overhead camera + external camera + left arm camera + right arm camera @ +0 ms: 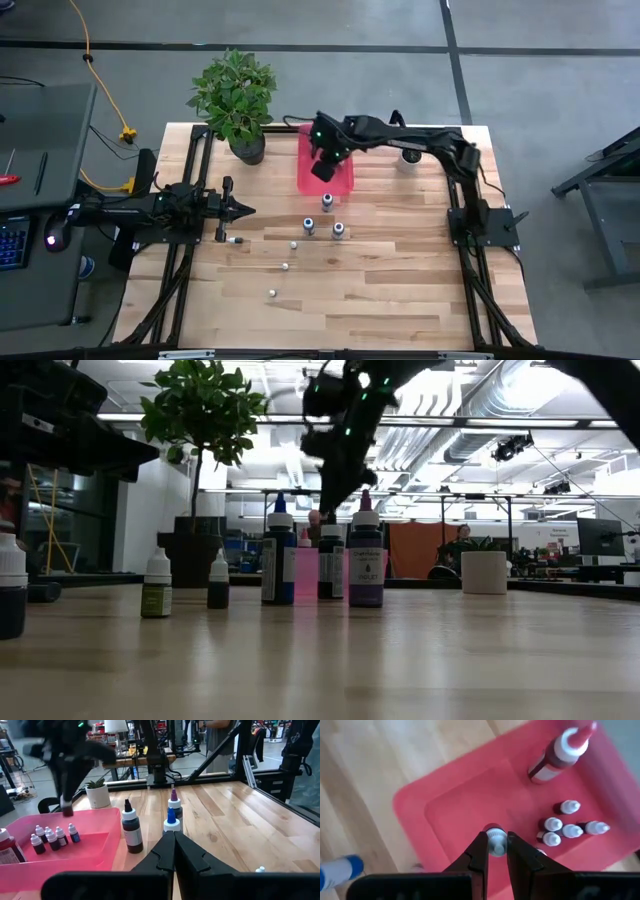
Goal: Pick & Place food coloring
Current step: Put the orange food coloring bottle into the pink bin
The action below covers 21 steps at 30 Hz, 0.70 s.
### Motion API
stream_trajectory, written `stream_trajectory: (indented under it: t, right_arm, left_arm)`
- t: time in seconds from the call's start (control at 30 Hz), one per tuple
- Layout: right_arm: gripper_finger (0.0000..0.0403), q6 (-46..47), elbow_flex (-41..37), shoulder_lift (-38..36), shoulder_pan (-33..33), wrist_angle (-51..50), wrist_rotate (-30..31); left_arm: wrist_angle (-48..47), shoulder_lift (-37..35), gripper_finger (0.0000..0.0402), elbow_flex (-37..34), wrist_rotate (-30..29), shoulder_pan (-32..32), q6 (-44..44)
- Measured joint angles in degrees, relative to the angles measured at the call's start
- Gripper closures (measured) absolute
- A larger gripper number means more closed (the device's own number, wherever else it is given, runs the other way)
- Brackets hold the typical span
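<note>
Overhead, we see the right gripper [325, 170] hanging above the pink tray [342, 181] near the far middle of the table [400, 280]. Its wrist camera shows the fingers pinched on a small white-capped bottle [496, 843], held over the bare floor of the tray. Inside that tray we count a cluster of tiny bottles [567, 826] lying close together, and one larger dark bottle with a red tip [560, 754] beside them. Out on the wood, three taller bottles stand just in front of the tray: one with a black tip [327, 203] nearest it, and two more [309, 228] [338, 231] a little closer to the front. A loose line of tiny bottles trails from there toward the front edge [294, 244] [285, 267] [272, 293], with another [238, 241] by the left gripper. The left gripper [244, 211] waits well above the left side of the table, its fingers pressed together and holding nothing. A leafy potted plant [236, 100] stands at the far left corner, and a small white pot [409, 157] sits at the back right, partly under the right arm.
</note>
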Motion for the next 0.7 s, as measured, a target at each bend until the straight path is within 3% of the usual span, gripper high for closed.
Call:
stream_trajectory:
  t: [0.33,0.7]
  right_arm:
    - [0.0366,-0.8,8.7,9.9,-5.9,-4.4,-3.7]
    - [0.0366,-7.7,10.8,11.7,-8.7,-2.9,-2.5]
  left_arm:
    - [0.0,0.0,0.0401,0.0,0.0,0.0,0.0]
    - [0.0,0.0,0.0401,0.0,0.0,0.0,0.0]
